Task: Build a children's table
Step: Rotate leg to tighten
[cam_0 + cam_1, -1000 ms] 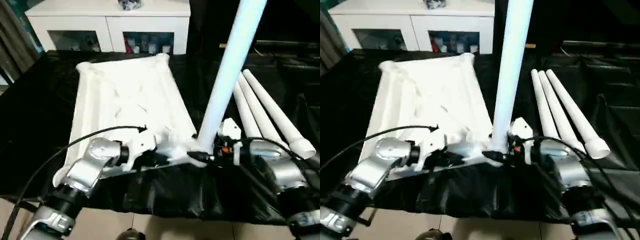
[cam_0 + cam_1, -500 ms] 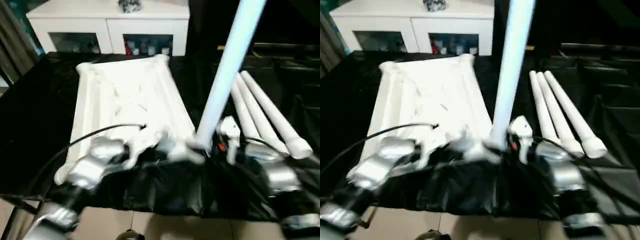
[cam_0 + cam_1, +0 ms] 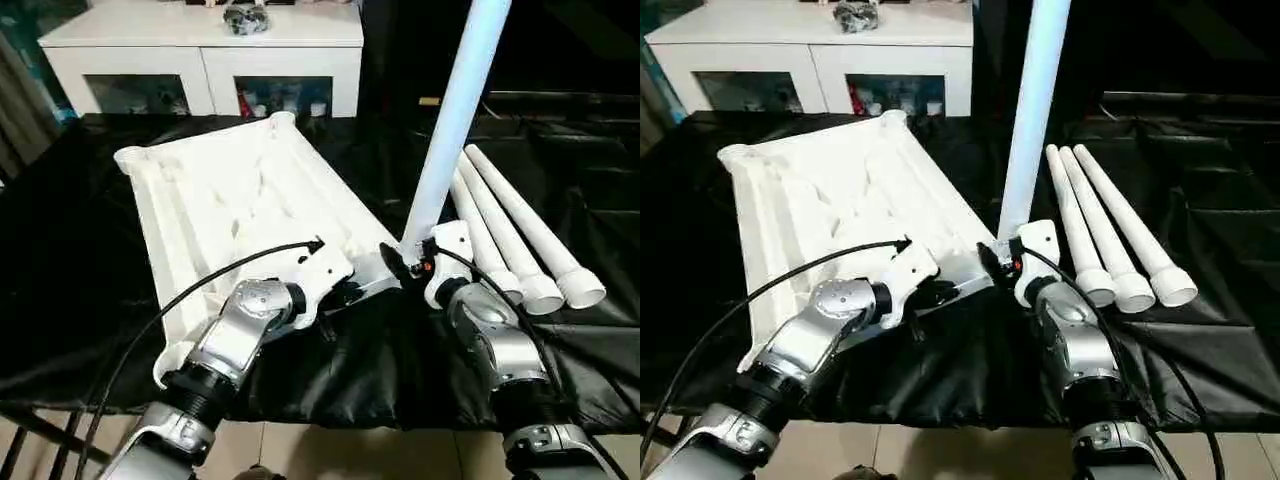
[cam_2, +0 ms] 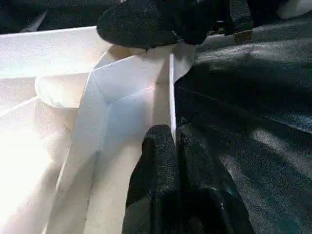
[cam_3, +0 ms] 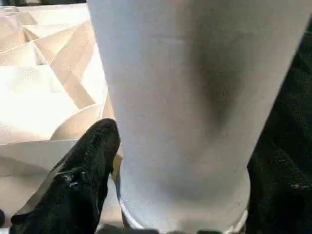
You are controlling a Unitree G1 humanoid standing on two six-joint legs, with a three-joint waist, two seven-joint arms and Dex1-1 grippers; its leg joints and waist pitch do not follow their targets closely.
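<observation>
Tabletop (image 3: 230, 210) lies upside down, ribbed underside up, on the black cloth (image 3: 80, 250), turned at a slant; far corner toward the cabinet (image 3: 205, 55), near edge at the cloth's front. One leg (image 3: 450, 120) stands upright at the near right corner, leaning slightly right, top out of frame. Three spare legs (image 3: 520, 235) lie side by side just right of it, wide ends toward the front, touching one another.

Left gripper (image 4: 174, 146): fingers pressed together, pinching the thin near rim of the tabletop close to that corner. Right gripper (image 5: 180, 195): fingers (image 5: 83, 180) spread either side of the upright leg's base; whether they press it is hard to tell, probably close against it.

Open black cloth left of the tabletop and right of the spare legs; little room between the two grippers.
</observation>
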